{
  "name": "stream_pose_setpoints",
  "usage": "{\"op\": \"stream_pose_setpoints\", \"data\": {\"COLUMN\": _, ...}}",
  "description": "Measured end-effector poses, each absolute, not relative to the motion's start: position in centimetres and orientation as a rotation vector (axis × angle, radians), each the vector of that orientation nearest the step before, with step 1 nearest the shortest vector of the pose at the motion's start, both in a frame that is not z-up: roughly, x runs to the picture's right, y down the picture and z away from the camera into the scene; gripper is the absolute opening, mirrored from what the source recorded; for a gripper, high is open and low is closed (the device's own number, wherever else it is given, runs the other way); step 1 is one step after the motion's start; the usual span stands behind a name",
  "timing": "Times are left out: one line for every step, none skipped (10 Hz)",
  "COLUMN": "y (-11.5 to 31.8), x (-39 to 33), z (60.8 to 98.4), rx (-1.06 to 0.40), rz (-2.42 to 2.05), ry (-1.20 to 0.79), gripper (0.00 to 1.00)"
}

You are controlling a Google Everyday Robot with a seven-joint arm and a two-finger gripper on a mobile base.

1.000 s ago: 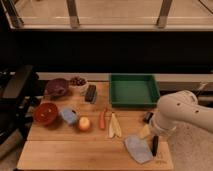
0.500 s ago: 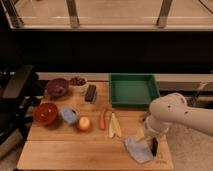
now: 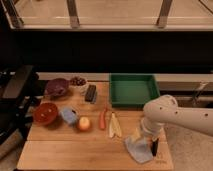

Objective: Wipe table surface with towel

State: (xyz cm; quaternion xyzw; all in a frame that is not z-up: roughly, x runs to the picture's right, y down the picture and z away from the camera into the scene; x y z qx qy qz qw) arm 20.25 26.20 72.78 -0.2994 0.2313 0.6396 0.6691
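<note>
Wooden planks make up the table surface (image 3: 60, 150), with a green tray (image 3: 131, 91) at the back and a carrot (image 3: 103, 119) near the middle. The towel (image 3: 135, 151) lies rumpled by the front right corner, its upper right edge hidden under the arm. Over the last second the gripper (image 3: 152, 144) has dropped closer to the towel (one dark finger shows against the cloth). Its jaws are spread wide and clamp nothing. The reach looks about done, but wiping has not begun. Next, I judge, it must close on or press the cloth, then drag it over bare wood, clear of the carrot.
</note>
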Motion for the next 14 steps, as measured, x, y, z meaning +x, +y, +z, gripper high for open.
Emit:
{"op": "stream_pose_setpoints", "data": {"y": 26.9, "x": 20.5, "z": 73.9, "rx": -0.686, "rz": 1.446, "ry": 0.535, "gripper": 0.70}}
{"op": "stream_pose_setpoints", "data": {"y": 27.3, "x": 20.7, "z": 74.5, "rx": -0.693, "rz": 1.450, "ry": 0.543, "gripper": 0.70}}
{"op": "stream_pose_setpoints", "data": {"y": 27.8, "x": 20.9, "z": 75.3, "rx": -0.705, "rz": 1.456, "ry": 0.553, "gripper": 0.70}}
{"op": "stream_pose_setpoints", "data": {"y": 28.3, "x": 20.9, "z": 75.8, "rx": -0.717, "rz": 1.460, "ry": 0.560, "gripper": 0.70}}
{"op": "stream_pose_setpoints", "data": {"y": 28.8, "x": 21.1, "z": 76.2, "rx": -0.731, "rz": 1.462, "ry": 0.570, "gripper": 0.70}}
{"op": "stream_pose_setpoints", "data": {"y": 29.6, "x": 21.2, "z": 76.8, "rx": -0.751, "rz": 1.463, "ry": 0.580, "gripper": 0.67}}
{"op": "stream_pose_setpoints", "data": {"y": 30.2, "x": 21.3, "z": 77.1, "rx": -0.765, "rz": 1.458, "ry": 0.579, "gripper": 0.61}}
{"op": "stream_pose_setpoints", "data": {"y": 30.6, "x": 21.5, "z": 77.0, "rx": -0.776, "rz": 1.452, "ry": 0.575, "gripper": 0.51}}
{"op": "stream_pose_setpoints", "data": {"y": 30.8, "x": 21.5, "z": 76.9, "rx": -0.786, "rz": 1.445, "ry": 0.565, "gripper": 0.41}}
{"op": "stream_pose_setpoints", "data": {"y": 31.0, "x": 21.3, "z": 76.7, "rx": -0.798, "rz": 1.445, "ry": 0.555, "gripper": 0.31}}
{"op": "stream_pose_setpoints", "data": {"y": 31.1, "x": 21.6, "z": 76.6, "rx": -0.798, "rz": 1.448, "ry": 0.559, "gripper": 0.19}}
{"op": "stream_pose_setpoints", "data": {"y": 30.9, "x": 21.3, "z": 76.6, "rx": -0.799, "rz": 1.447, "ry": 0.554, "gripper": 0.11}}
{"op": "stream_pose_setpoints", "data": {"y": 30.9, "x": 21.1, "z": 76.6, "rx": -0.801, "rz": 1.444, "ry": 0.550, "gripper": 0.03}}
{"op": "stream_pose_setpoints", "data": {"y": 31.0, "x": 21.0, "z": 76.0, "rx": -0.813, "rz": 1.444, "ry": 0.537, "gripper": 0.00}}
